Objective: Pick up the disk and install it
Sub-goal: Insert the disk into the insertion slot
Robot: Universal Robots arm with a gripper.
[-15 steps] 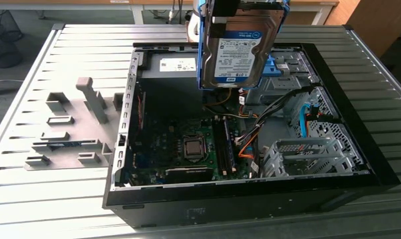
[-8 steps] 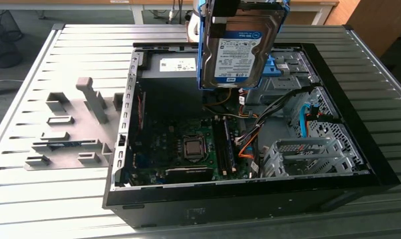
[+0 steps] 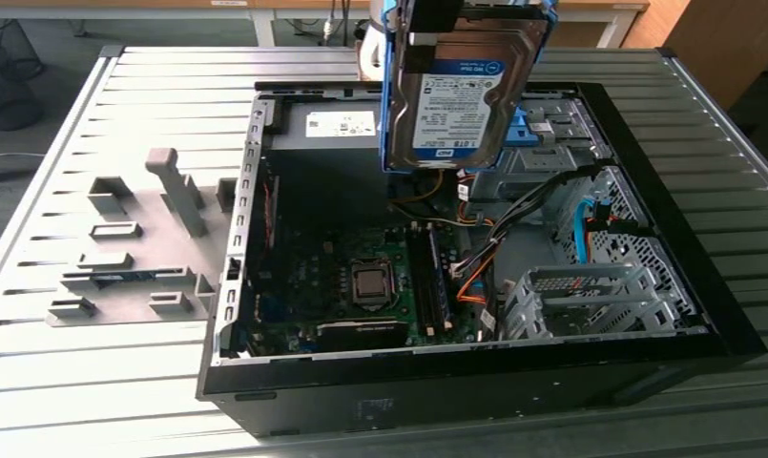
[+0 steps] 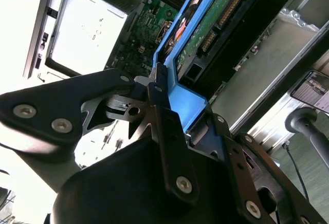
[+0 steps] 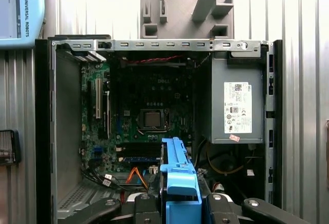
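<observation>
Blue plastic sits clamped in my gripper (image 4: 169, 106): my black fingers (image 4: 172, 147) are closed on the carrier edge of the disk (image 3: 460, 100), which I hold off the surface, hanging on edge above the open computer case (image 3: 689, 286). In the second wrist view the disk (image 4: 216, 23) runs away from my jaws with its green circuit board side showing, framed by the blue carrier. In the first wrist view the same carrier (image 5: 177, 178) stands edge-on between my fingers, right over the case interior.

From the exterior view, the disk's silver face with its white-and-blue label is turned toward the camera, and it hovers over the far part of the case, near the blue-railed drive bays (image 3: 536, 134) at the far side toward the exterior view's right. It touches nothing but my fingers.

Below it lies the motherboard (image 3: 358, 277) with its square processor socket (image 3: 372, 282) and a tangle of orange and black cables (image 3: 486, 258). A perforated metal drive cage (image 3: 588, 301) stands in the near corner on the exterior view's right. The power supply (image 5: 236, 106) with a white sticker fills one side of the case.

Beside the case, on the ribbed metal table (image 3: 91, 382), rests a grey fixture plate (image 3: 135, 248) with upright blocks.
</observation>
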